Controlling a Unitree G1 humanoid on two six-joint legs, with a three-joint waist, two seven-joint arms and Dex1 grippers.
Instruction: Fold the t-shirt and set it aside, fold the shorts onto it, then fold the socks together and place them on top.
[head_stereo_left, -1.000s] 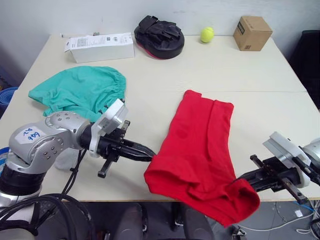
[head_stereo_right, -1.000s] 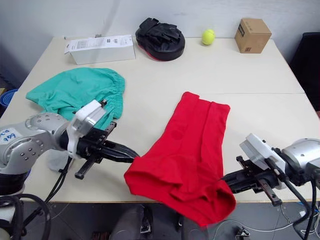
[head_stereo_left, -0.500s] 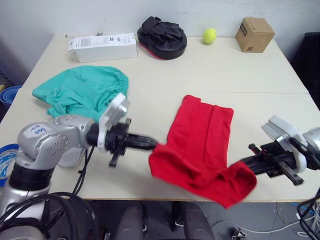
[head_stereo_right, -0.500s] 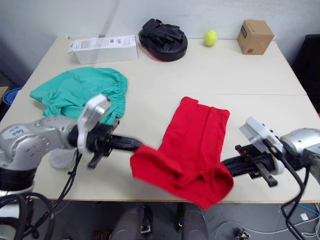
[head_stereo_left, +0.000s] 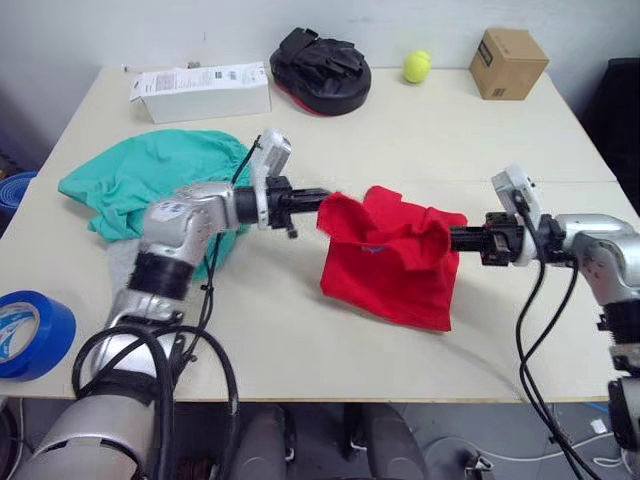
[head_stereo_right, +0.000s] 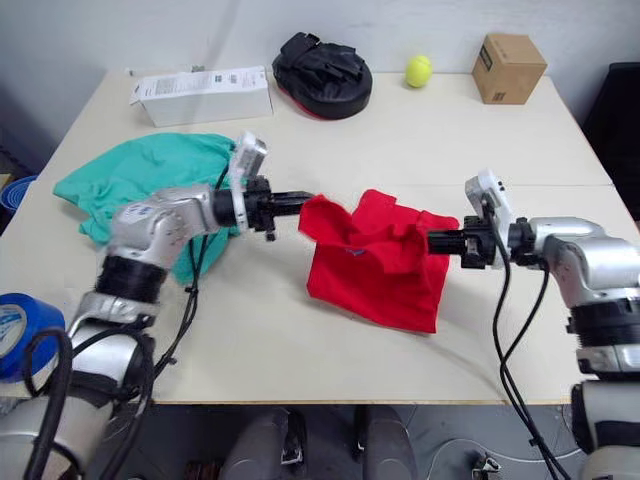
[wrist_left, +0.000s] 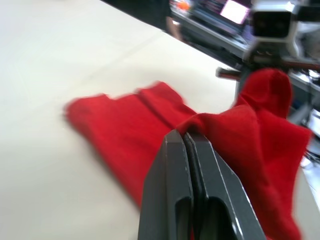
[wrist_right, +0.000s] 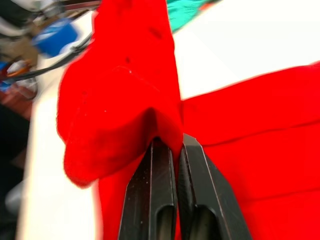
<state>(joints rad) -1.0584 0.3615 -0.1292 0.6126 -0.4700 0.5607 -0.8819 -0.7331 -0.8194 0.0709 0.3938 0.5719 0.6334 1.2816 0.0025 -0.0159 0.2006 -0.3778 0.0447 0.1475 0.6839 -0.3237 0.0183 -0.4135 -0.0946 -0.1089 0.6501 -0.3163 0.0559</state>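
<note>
Both grippers, left (head_stereo_left: 322, 197) and right (head_stereo_left: 455, 238), jaws pinching the bright red cotton t-shirt (head_stereo_left: 390, 265), have carried its near edge up over the far half, nearly completing this fold.

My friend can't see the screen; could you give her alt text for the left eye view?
Two robot grippers, left and right, each pinch a corner of a red t-shirt, lifting them above the part on the table. Teal shorts lie to the robot's left.

I see bare tabletop (head_stereo_left: 300, 330) along the near edge and toward the right edge. The shorts (head_stereo_left: 150, 180) crowd the left edge; white carton (head_stereo_left: 200, 92), black mitt (head_stereo_left: 320, 70), ball (head_stereo_left: 416, 67) and cardboard box (head_stereo_left: 512, 62) line the far edge.
</note>
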